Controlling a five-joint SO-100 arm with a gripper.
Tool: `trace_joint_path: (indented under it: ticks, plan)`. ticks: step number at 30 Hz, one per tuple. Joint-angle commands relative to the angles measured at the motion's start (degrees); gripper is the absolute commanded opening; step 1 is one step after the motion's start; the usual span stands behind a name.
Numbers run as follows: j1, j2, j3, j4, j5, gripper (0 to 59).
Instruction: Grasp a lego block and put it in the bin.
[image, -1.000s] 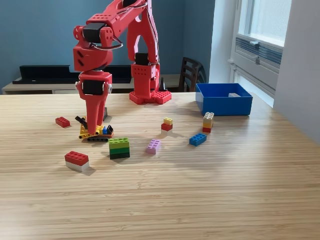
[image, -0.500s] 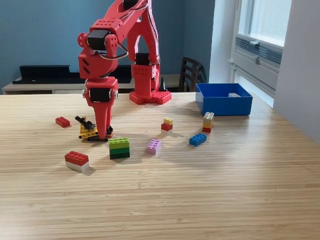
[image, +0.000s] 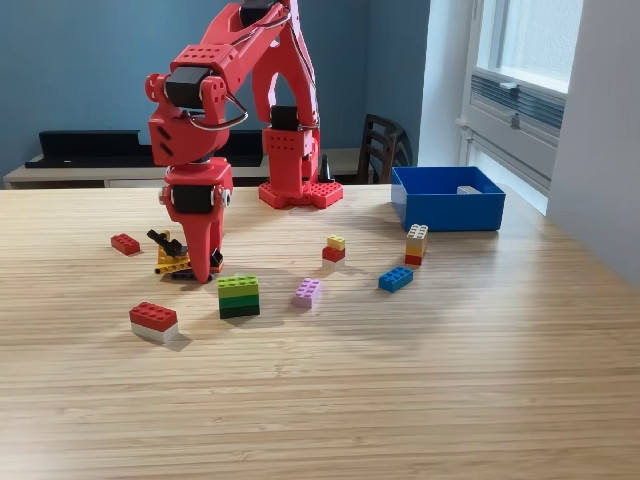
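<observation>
My red gripper (image: 203, 268) points straight down at the table on the exterior view's left. Its tips rest at a small yellow and black lego vehicle (image: 170, 256), whose right end peeks out just right of the front finger. The view does not let me tell whether the jaws grip it. Loose lego lies around: a red brick (image: 125, 243), a red-on-white brick (image: 153, 321), a green stack (image: 238, 296), a lilac brick (image: 307, 292), a yellow-on-red piece (image: 334, 248), a blue brick (image: 395, 279) and a white, yellow and red stack (image: 416, 244). The blue bin (image: 447, 212) stands at the back right with a pale piece inside.
The arm's red base (image: 300, 190) is fixed at the table's far edge, left of the bin. A dark chair (image: 380, 148) stands behind the table. A white wall (image: 600, 120) closes in at the right edge.
The gripper moved slightly right over the yellow vehicle, then settled slightly back left over its right end. The vehicle's blue end is now mostly hidden. The other bricks have not moved.
</observation>
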Motion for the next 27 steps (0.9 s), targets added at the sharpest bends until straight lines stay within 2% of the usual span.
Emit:
trace_joint_path:
  ticks: [1,9,13,18,27]
  plan:
    - [1.05,0.79,-3.43,-0.53,1.93,0.0]
    - [0.62,1.23,-5.10,0.79,5.36,0.0]
    - [0.09,1.32,-9.76,5.71,6.50,0.0]
    - [-0.88,3.16,-19.69,13.80,9.05,0.0]
    - [-6.33,13.45,-24.87,20.74,11.51,0.0]
